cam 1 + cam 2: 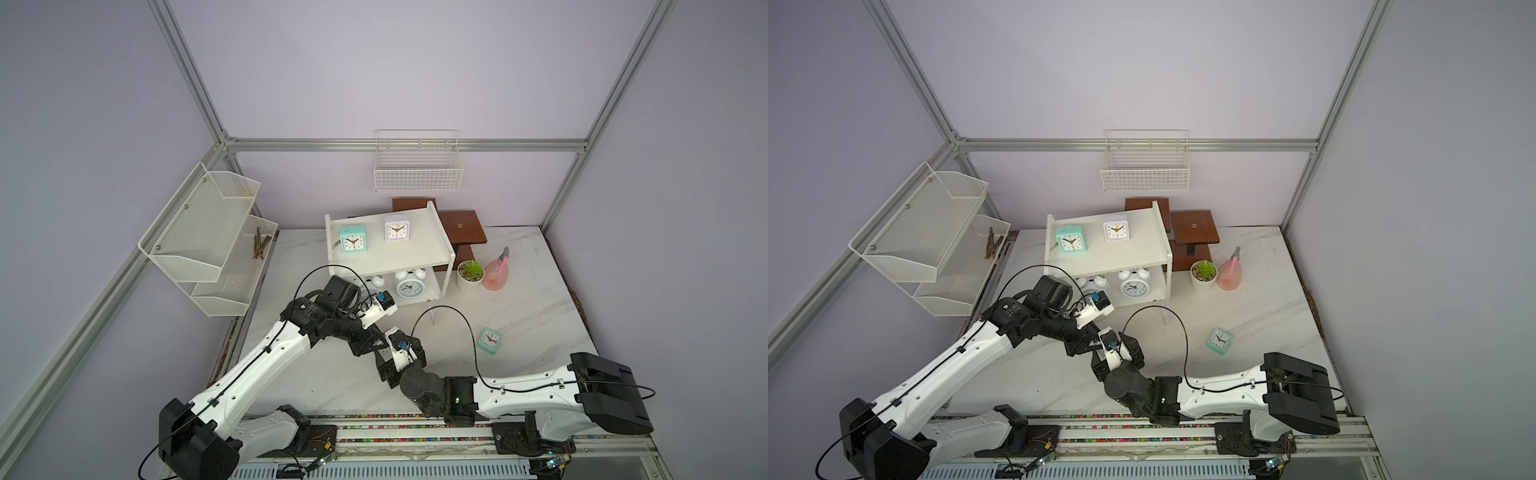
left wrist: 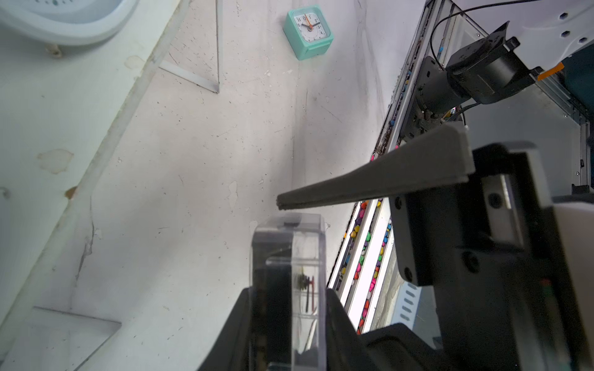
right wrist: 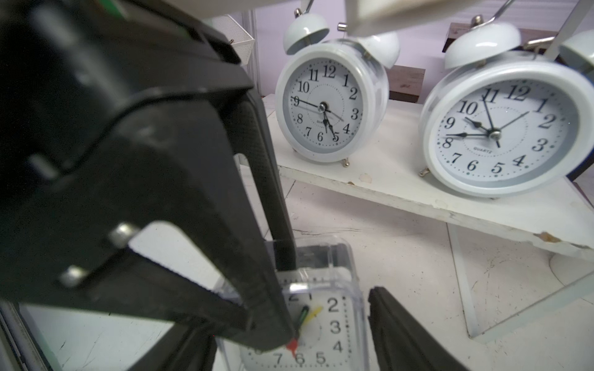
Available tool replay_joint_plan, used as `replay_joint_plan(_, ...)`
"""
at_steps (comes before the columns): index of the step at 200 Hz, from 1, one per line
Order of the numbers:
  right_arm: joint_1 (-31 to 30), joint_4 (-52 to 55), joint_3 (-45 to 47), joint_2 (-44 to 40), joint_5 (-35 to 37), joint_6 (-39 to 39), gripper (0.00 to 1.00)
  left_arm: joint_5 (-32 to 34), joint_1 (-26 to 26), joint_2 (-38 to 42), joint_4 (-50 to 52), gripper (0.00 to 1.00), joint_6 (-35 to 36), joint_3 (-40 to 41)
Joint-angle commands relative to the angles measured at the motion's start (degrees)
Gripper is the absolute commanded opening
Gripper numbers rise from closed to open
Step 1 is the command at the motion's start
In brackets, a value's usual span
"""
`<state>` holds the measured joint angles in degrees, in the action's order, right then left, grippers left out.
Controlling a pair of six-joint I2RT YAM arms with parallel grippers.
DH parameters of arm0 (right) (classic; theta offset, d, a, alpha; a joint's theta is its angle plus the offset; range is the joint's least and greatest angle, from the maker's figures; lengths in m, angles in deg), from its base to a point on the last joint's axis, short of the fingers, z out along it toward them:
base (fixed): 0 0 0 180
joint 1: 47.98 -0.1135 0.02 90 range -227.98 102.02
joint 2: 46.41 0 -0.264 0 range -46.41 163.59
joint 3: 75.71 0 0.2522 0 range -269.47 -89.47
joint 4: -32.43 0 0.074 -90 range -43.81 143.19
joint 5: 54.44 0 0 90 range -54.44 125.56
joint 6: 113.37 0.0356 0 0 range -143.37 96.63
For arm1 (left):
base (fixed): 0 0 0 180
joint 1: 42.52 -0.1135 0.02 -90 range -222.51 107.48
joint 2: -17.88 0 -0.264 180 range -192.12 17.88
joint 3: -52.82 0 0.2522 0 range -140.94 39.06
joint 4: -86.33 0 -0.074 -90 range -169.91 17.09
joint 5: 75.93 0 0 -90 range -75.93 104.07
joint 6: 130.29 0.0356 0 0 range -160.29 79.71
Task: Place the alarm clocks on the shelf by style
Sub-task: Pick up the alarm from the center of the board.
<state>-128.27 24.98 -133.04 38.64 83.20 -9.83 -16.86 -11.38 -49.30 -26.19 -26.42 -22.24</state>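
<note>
My left gripper (image 2: 289,295) is shut on a clear-cased, dark-framed square alarm clock (image 3: 328,321), held above the table in front of the shelf (image 1: 399,262). My right gripper (image 3: 321,324) straddles the same clock, and one finger (image 3: 385,321) stands a sliver off its side; the other is partly hidden. A mint clock (image 1: 353,240) and a white square clock (image 1: 397,227) stand on the top board. Two white twin-bell clocks (image 3: 324,106) (image 3: 501,128) stand on the lower board. Another mint clock (image 1: 489,340) lies on the table to the right.
A white mesh rack (image 1: 208,232) hangs on the left wall and a wire basket (image 1: 417,174) on the back wall. A brown wooden stand (image 1: 463,226), a potted plant (image 1: 471,274) and a pink spray bottle (image 1: 496,272) stand right of the shelf.
</note>
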Motion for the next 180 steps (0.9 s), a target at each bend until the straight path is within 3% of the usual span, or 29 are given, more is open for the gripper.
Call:
replay_joint_plan(1,1.0,1.0,-0.3,0.8,0.2,0.3,0.73,-1.8,-0.1,0.4,0.3,0.15,-0.3,-1.0)
replay_joint_plan(60,1.4,0.5,-0.7,1.1,-1.1,-1.8,0.68,-1.8,-0.1,0.9,0.2,0.15,-0.3,-0.8)
replay_joint_plan(65,1.4,0.5,-0.7,1.0,-1.1,-1.9,0.61,-1.8,-0.2,1.0,0.2,0.15,-0.3,-0.8)
replay_joint_plan(81,1.4,0.4,-0.5,0.7,-1.4,-2.2,0.55,-1.7,-0.1,1.4,0.1,0.18,-0.3,-0.7)
replay_joint_plan(119,1.4,-0.6,0.9,-1.1,-3.2,-2.9,0.46,-1.7,-0.2,2.0,-0.1,0.24,-0.3,-0.1)
replay_joint_plan(130,1.4,-0.8,1.5,-1.8,-3.4,-2.8,0.46,-1.6,-0.3,2.3,-0.3,0.31,-0.3,0.1)
replay_joint_plan(143,1.4,-0.7,2.1,-2.9,-3.4,-2.7,0.45,-1.3,-0.6,2.8,-0.5,0.55,-0.2,0.3)
replay_joint_plan(152,1.4,-0.4,2.4,-3.8,-3.4,-2.8,0.45,-0.7,-0.8,3.3,-0.9,0.65,-0.1,0.7)
replay_joint_plan(180,1.5,1.7,3.3,-7.5,-1.6,-3.1,0.45,0.9,-3.2,5.6,-2.9,0.76,0.4,2.6)
